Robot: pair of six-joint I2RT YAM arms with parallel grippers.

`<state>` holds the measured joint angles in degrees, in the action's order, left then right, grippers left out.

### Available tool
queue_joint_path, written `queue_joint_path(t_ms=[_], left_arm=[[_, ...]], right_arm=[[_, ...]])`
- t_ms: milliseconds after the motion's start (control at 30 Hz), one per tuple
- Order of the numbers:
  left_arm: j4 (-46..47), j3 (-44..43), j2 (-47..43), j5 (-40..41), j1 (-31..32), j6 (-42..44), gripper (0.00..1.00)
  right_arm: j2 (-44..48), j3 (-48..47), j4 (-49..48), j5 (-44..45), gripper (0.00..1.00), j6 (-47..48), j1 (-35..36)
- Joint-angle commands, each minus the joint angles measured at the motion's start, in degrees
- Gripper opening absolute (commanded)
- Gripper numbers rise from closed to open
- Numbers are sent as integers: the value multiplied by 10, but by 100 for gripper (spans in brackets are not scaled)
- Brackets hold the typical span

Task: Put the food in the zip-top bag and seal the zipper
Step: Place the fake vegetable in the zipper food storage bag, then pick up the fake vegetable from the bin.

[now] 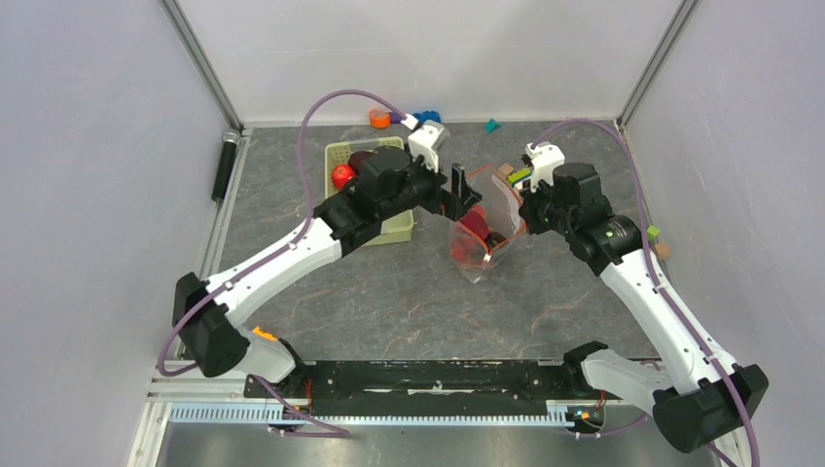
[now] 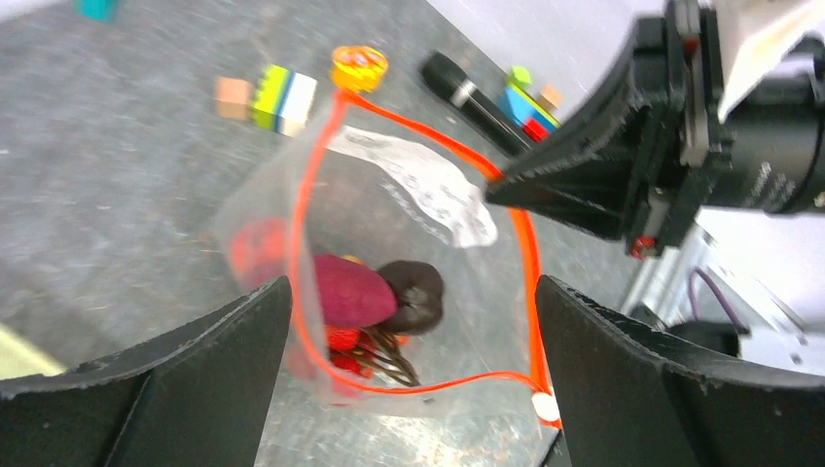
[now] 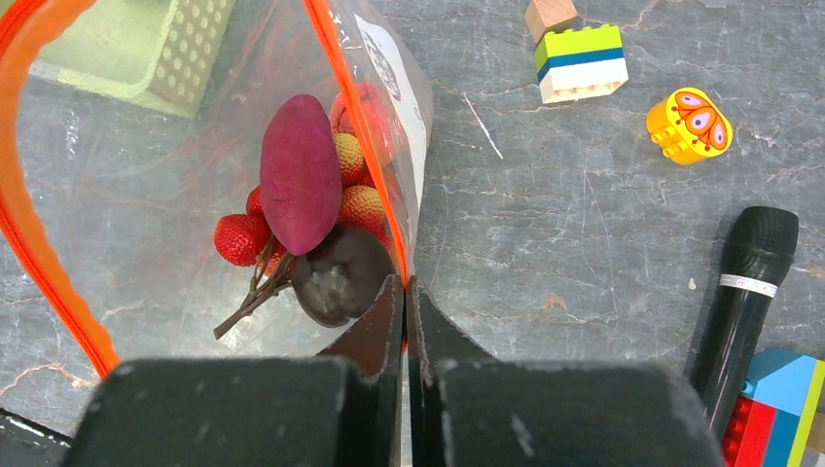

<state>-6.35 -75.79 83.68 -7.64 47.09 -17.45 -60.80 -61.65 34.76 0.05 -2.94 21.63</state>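
my right gripper [image 3: 405, 289] pinches the limp zip-top bag [image 1: 484, 231].
left gripper [image 2: 411, 297] gapes above; film looks slick, best held by its zipper [image 3: 58, 292].

Grey marbled tabletop [image 1: 409, 302]; pale walls [image 1: 418, 49] (possibly panels).

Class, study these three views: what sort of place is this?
Probably a robotics lab test cell: two robot arms bolted at a table's edge, white panels walling it in, and toy props, building blocks plus a zip-top bag of toy food.
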Motion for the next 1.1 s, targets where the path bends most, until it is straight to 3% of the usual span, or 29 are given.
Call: queue_joint_path(t_ms=[0,267,467,767,1067], left_arm=[[-33,-14,-36,158,-23,-19,100],[-112,-1,-38,172,-149,-147,100],[-170,-3,-7,176,-216,-193,100],[-195,-17,75,168,-270,-225,100],[-199,-52,171,176,-283,-231,100]], right_arm=[[15,-2,-15,3,0,9,-2],[13,-2,-15,3,0,9,-2],[7,-4,-15,2,0,9,-2],[6,-6,-13,3,0,9,-2],[2,-7,-11,7,0,12,-2]])
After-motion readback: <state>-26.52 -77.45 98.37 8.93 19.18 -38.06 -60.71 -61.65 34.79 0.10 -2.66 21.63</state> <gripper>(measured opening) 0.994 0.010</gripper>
